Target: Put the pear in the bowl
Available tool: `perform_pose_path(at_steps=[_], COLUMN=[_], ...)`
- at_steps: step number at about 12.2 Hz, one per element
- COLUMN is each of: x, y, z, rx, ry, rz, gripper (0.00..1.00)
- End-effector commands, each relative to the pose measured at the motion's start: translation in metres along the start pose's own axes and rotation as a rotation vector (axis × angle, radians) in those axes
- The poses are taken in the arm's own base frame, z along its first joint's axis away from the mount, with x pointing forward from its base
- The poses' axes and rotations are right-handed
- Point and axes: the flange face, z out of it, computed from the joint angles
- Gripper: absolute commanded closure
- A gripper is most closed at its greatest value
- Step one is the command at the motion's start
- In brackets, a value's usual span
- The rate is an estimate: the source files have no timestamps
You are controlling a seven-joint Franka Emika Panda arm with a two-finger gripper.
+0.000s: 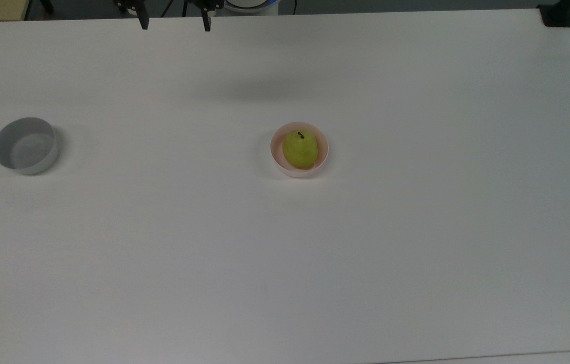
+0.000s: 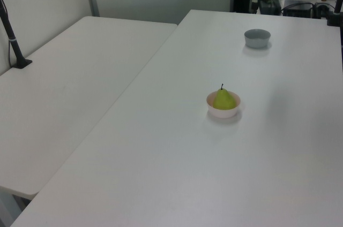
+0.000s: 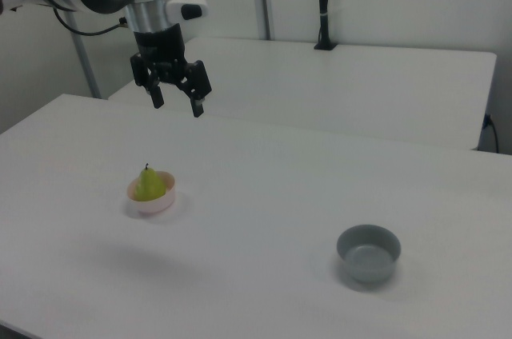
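White table: pear in bowl.

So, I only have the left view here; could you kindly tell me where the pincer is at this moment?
Observer: In the right view the pincer hangs in the air, high above the table and clear of the pear, which sits in the bowl.
Operator: Thank you. Is it open, and is it carrying anything?
Observer: Its fingers are spread apart with nothing between them.
Operator: And is there anything inside the grey bowl?
Observer: No, the top view looks straight into the grey bowl and nothing lies in it.
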Motion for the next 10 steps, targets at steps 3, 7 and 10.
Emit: perform_pose_path(at_steps=[3,7,10], x=[0.0063,0.0089,0.009], y=[0.0047,0.0071,0.0063], z=[-0.0046,0.0008,0.0009], rx=[-0.015,0.012,0.012], ry=[0.076,0.07,0.07], rz=[-0.047,-0.024,-0.026], gripper=[0.0,0.0,0.0])
